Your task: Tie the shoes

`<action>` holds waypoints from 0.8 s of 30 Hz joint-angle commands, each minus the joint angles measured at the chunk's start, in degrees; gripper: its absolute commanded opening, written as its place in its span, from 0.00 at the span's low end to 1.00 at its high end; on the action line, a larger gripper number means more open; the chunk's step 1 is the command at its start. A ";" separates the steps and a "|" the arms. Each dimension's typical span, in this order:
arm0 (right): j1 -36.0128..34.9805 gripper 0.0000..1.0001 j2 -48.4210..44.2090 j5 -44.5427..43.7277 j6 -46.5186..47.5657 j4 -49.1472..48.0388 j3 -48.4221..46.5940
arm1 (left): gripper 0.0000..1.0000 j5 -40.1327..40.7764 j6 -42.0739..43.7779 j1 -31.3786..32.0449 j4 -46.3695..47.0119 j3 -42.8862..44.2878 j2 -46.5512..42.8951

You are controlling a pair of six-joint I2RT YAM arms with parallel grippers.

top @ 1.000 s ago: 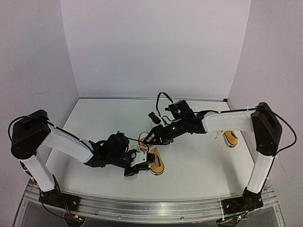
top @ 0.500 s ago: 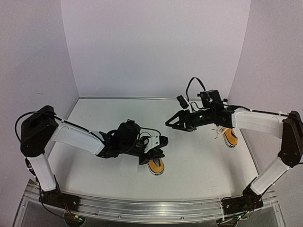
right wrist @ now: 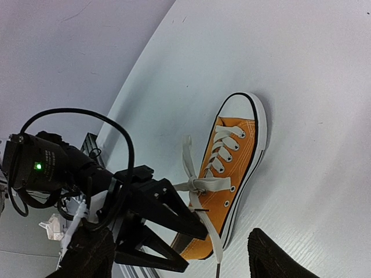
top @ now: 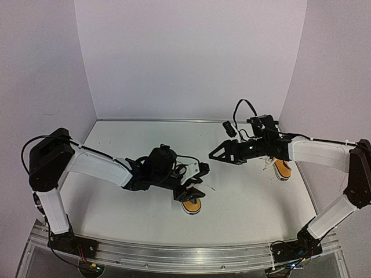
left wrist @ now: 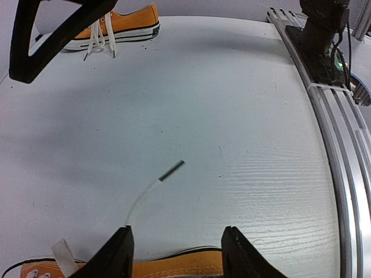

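One orange shoe [top: 191, 204] with white sole and laces lies near the table's front. My left gripper [top: 199, 181] hovers just over it, open, with nothing held. In the left wrist view the shoe's side [left wrist: 174, 267] shows low between the jaws [left wrist: 177, 253], and a loose lace end [left wrist: 152, 186] curves up from beside the left finger. The right wrist view shows this shoe [right wrist: 232, 168] with a single knot [right wrist: 197, 185] in its laces, next to the left gripper's fingers [right wrist: 168, 211]. My right gripper [top: 213, 154] hangs open above the table's middle. The other shoe [top: 282, 168] lies at the right.
The right arm's base [left wrist: 322, 29] and the metal rail [left wrist: 342, 145] run along the near edge. White walls close in the table on the left, back and right. The second shoe [left wrist: 116, 26] lies with its laces loose.
The right gripper has let go of the lace, lifted and pulled back to the right, away from the near shoe. The left gripper has opened and shifted slightly right.
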State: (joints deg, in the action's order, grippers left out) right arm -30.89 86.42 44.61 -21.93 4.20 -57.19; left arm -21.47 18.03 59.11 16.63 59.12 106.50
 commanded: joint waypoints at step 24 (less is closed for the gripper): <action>-10.33 0.53 14.45 -2.89 9.63 0.11 -1.48 | 0.51 4.64 -14.46 -5.30 -2.87 -11.91 -9.98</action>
State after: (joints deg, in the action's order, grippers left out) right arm -41.12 99.53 43.79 -13.55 4.40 -56.77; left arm -17.74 6.21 54.65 12.36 47.83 94.84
